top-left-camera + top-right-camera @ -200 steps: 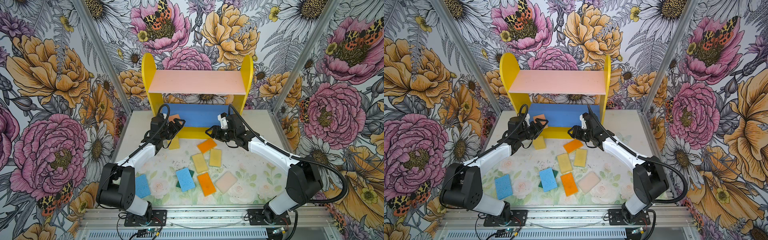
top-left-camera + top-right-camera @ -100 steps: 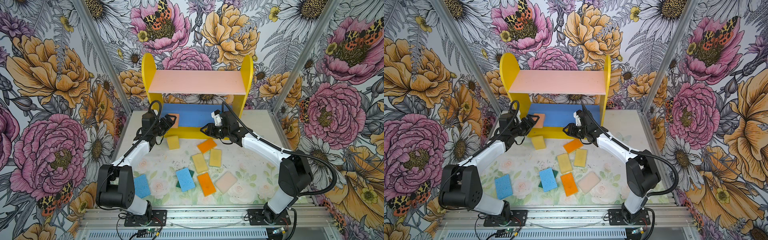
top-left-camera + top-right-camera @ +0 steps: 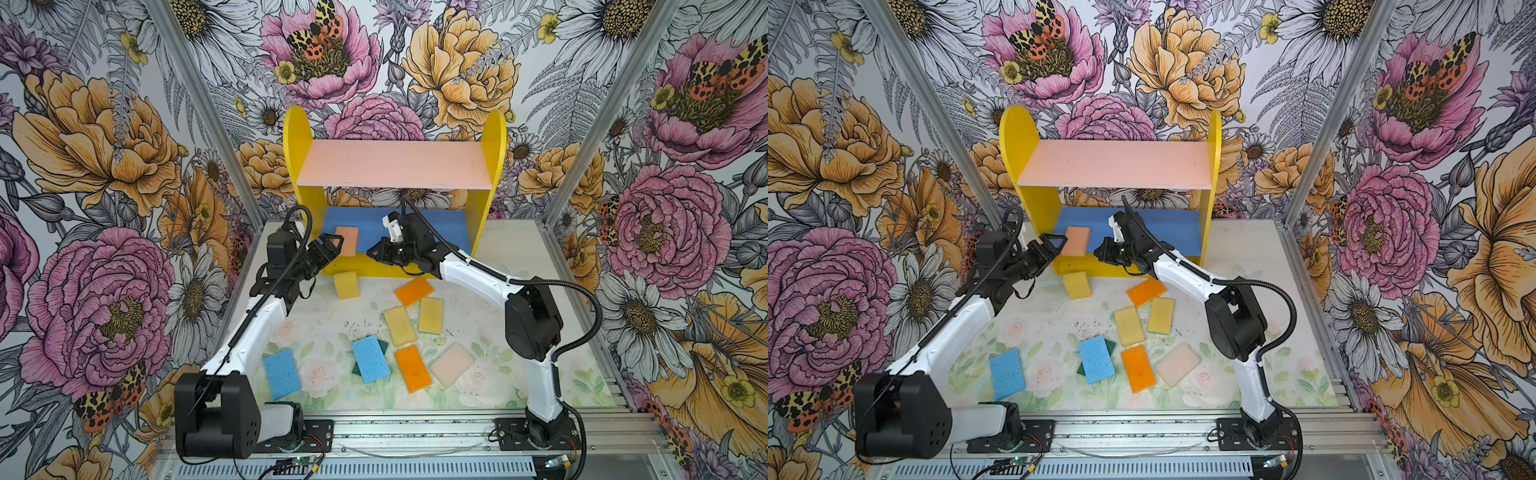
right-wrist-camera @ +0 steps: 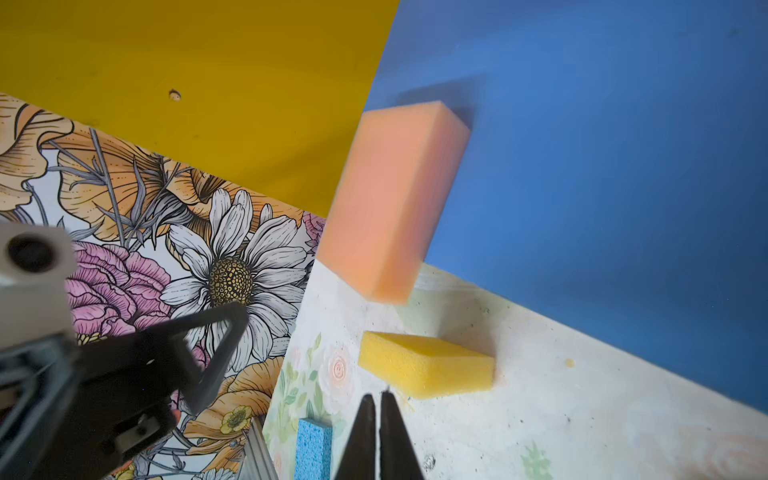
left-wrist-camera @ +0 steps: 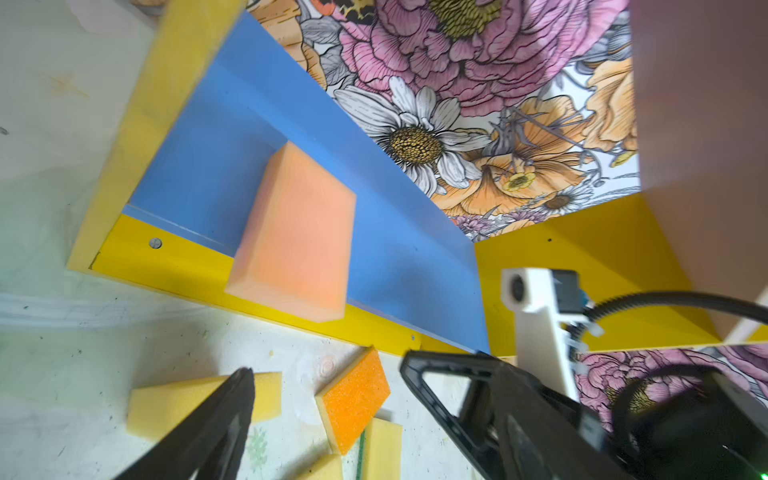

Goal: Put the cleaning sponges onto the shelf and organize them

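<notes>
Both top views: one peach rectangular foam sponge (image 3: 347,241) lies at the front edge of the yellow-sided wooden shelf's (image 3: 297,137) blue board (image 3: 440,232); nine other sponges (image 3: 370,359) lie on the table (image 3: 316,316). The left gripper (image 3: 332,245) is spread, the right gripper (image 3: 372,252) pressed together, empty.

The shelf (image 3: 296,137) stands at the back of the floral-printed table (image 3: 490,316), with its pink upper board (image 3: 395,164) above its blue lower board (image 3: 449,232). A peach sponge (image 3: 347,241) sits at the lower board's left part and overhangs the front edge. It is blurred, so whether it lies flat is unclear. Just in front of the shelf lies a lone yellow sponge (image 3: 346,284). Farther from the shelf lie an orange sponge (image 3: 414,291) and two more yellow sponges (image 3: 400,326), (image 3: 431,316). Farther still are a blue sponge (image 3: 370,359) lying on a dark green sponge (image 3: 382,345), a second orange sponge (image 3: 413,369), a pale pink sponge (image 3: 452,365) and a second blue sponge (image 3: 282,374).
</notes>
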### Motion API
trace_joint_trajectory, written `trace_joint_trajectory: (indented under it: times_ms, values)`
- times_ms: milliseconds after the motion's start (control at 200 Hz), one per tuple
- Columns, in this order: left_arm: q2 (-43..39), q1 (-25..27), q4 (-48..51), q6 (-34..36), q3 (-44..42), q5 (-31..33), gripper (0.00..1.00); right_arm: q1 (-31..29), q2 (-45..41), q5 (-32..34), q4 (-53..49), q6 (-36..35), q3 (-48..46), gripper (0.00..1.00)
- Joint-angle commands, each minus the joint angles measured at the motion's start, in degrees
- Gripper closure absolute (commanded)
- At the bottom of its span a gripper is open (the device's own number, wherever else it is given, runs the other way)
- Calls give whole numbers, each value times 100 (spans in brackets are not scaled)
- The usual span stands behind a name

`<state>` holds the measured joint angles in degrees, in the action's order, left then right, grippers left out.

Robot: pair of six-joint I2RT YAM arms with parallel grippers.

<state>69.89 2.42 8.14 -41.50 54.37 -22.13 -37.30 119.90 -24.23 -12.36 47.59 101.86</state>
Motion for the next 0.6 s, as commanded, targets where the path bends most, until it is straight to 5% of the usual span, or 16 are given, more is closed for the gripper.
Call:
trace_joint_trajectory:
  times_ms: [0,305,595]
  values:
    - [-758,-248,538,98,-379,-22,11,-71,321,41,92,183,395,94]
    - [-2321,-665,1410,-97,-838,-302,10,-161,1194,138,76,453,1395,96]
    - [-2714,-839,2111,71,-685,-543,10,-300,2061,54,67,779,2595,96]
